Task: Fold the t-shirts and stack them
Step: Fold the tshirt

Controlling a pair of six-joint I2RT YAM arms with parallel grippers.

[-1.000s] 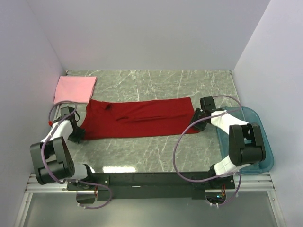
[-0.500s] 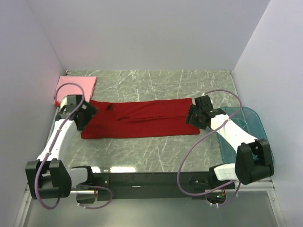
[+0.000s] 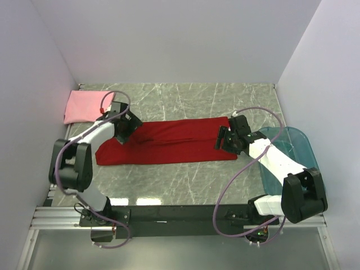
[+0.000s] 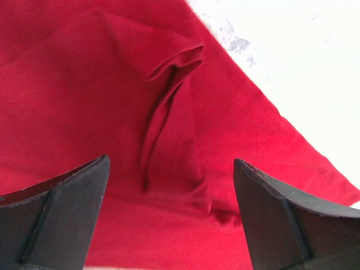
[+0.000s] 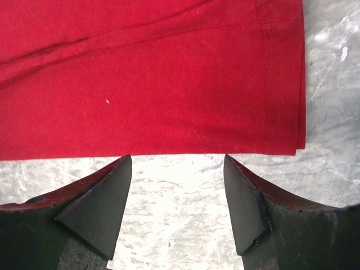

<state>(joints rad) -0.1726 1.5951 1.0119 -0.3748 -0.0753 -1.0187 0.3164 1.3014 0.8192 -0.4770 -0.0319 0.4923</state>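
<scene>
From above, the red t-shirt (image 3: 169, 140) lies flat in a long strip across the surface (image 3: 185, 101). The pink t-shirt (image 3: 87, 106) sits folded small in the far left corner, likely where the pile goes. The left gripper (image 3: 125, 130) is over one end and the right gripper (image 3: 225, 138) over the other, maybe to fold it shorter. The left wrist view shows wide-open jaws holding nothing, above a little wrinkle (image 4: 169, 95). The right wrist view shows open, empty jaws at the shirt's near edge.
</scene>
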